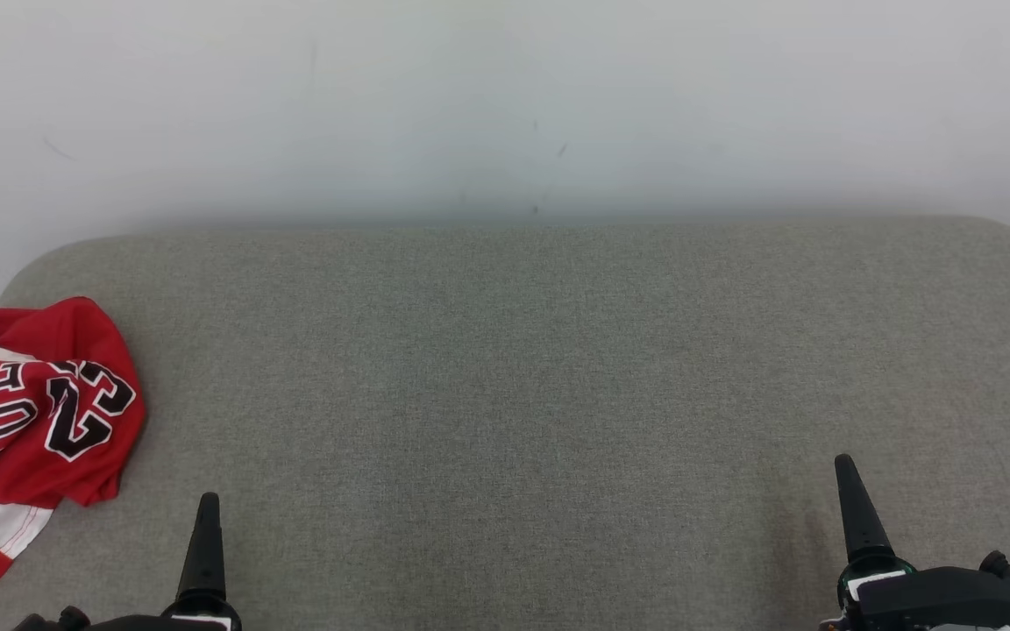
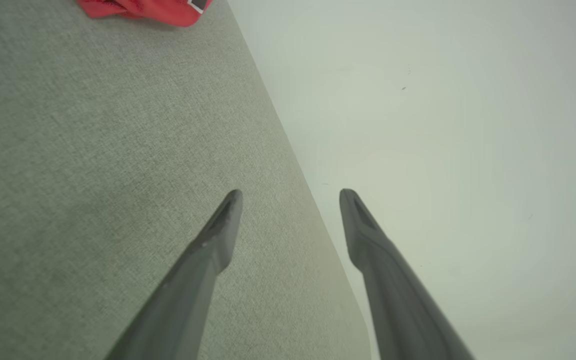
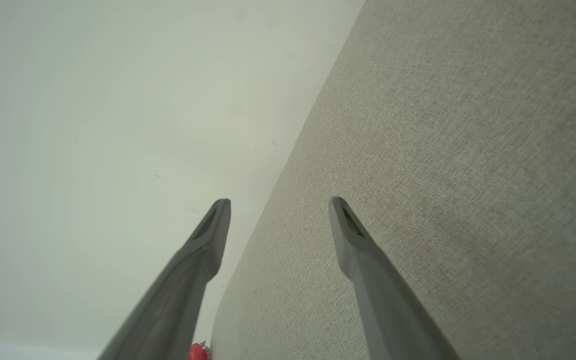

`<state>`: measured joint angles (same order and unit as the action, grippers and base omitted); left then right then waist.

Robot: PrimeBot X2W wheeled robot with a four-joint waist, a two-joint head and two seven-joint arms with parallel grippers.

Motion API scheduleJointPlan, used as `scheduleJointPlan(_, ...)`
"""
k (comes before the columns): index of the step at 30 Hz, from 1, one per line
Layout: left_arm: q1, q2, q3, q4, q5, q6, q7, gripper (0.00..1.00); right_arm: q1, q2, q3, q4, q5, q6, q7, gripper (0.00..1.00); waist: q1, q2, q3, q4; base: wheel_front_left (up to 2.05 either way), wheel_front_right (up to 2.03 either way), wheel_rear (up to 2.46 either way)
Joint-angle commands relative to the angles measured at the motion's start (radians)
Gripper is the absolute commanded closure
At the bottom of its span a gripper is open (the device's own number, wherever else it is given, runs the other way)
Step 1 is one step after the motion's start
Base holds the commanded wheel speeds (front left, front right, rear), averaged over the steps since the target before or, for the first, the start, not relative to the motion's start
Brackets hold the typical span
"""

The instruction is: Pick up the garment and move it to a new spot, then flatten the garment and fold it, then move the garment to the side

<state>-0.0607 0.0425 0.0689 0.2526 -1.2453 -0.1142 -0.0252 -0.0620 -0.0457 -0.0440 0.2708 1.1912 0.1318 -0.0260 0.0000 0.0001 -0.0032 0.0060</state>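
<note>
1. Grey woven surface (image 1: 514, 394), rounded far corners, backed by pale wall (image 1: 505, 105).
2. Garment (image 1: 32, 412): red jersey, white trim, black-and-white lettering plus "23". Crumpled at the surface's far left edge. Long axis roughly near-to-far in head view, print turned sideways; neck end: cannot tell.
3. Left end effector (image 2: 291, 192): spread wide, empty, near garment, not touching.
4. Right end effector (image 3: 279, 200): spread wide, empty, well apart from garment.

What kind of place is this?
Probably an indoor room or lab, hard to say: a grey fabric-covered surface before a plain white wall, with a crumpled red jersey at its left end.
</note>
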Motion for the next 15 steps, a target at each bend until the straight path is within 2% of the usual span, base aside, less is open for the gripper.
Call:
scheduleJointPlan(1, -0.006, 0.006, -0.002, -0.018, 0.037, 0.000, -0.008, 0.00, -0.017, -0.003, 0.003, -0.015, -0.036, -0.001, -0.008, 0.00, 0.0000, -0.0001, 0.000, 0.000, 0.00, 0.00, 0.00)
scheduleJointPlan(15, 0.014, 0.007, -0.028, -0.034, 0.324, 0.010, -0.054, 0.00, -0.007, -0.004, 0.022, -0.007, -0.307, -0.001, -0.054, 0.00, 0.0000, -0.0001, -0.002, 0.000, 0.00, 0.00, 0.00)
